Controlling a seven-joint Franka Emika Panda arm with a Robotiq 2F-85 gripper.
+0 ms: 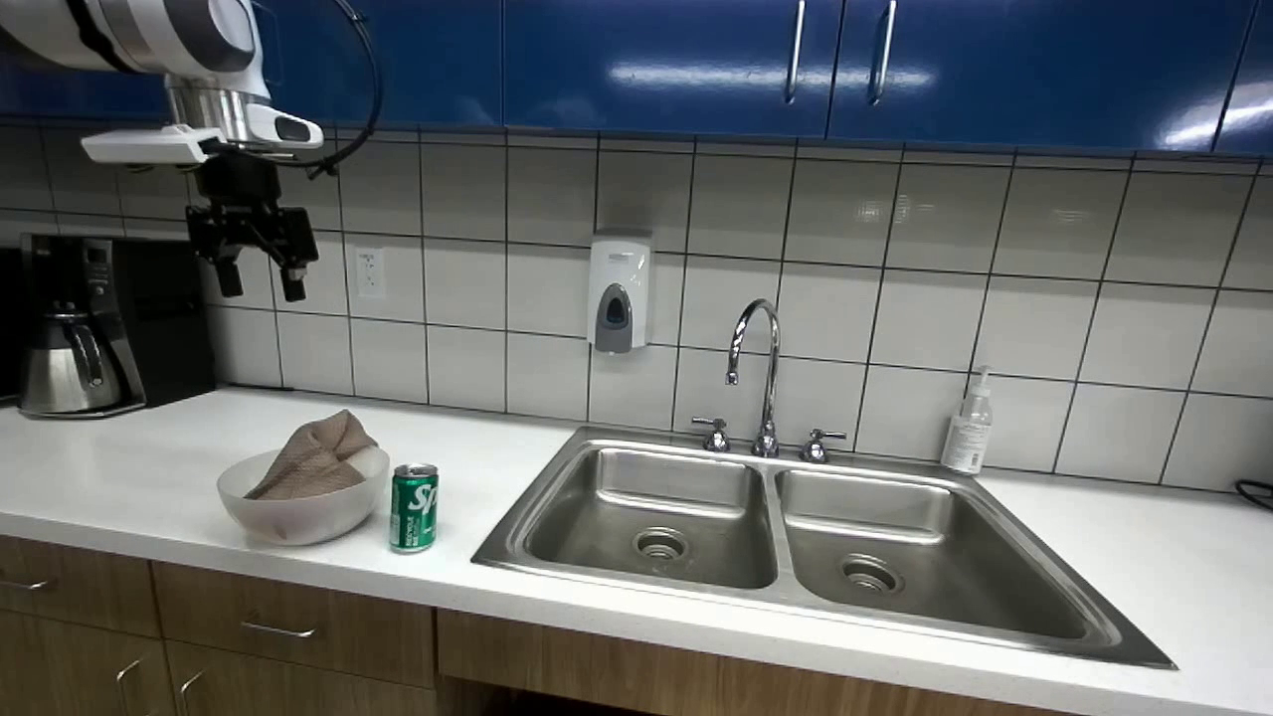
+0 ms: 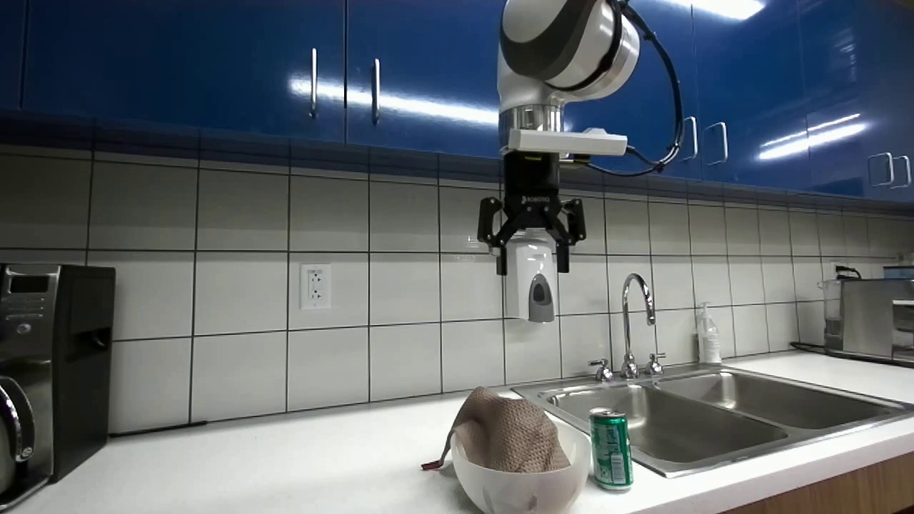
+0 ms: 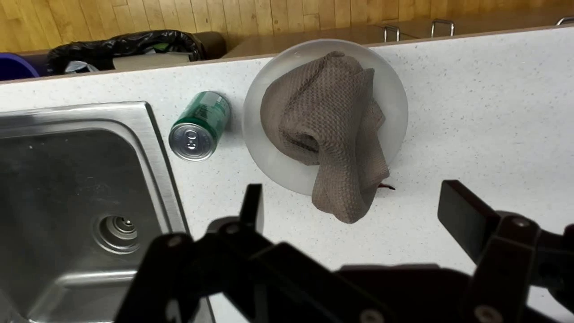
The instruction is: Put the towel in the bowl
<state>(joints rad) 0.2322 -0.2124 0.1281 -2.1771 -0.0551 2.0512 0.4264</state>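
The brown waffle-weave towel (image 1: 313,462) lies bunched in the translucent white bowl (image 1: 298,519) on the counter. In an exterior view, the towel (image 2: 515,435) rises above the bowl (image 2: 510,491), and one part hangs over the rim. In the wrist view, a fold of the towel (image 3: 332,112) sticks out past the rim of the bowl (image 3: 274,163), with a small dark red tip beside it. My gripper (image 1: 263,290) is open and empty, high above the counter and apart from the towel. Its spread fingers also show in an exterior view (image 2: 532,267) and the wrist view (image 3: 352,197).
A green soda can (image 1: 414,509) stands close beside the bowl. The double sink (image 1: 656,487) with its tall faucet (image 1: 771,383) lies beyond the can. A coffee maker (image 1: 129,328) stands at the counter's other end. A soap dispenser (image 1: 619,288) and blue cabinets (image 1: 656,70) are on the wall.
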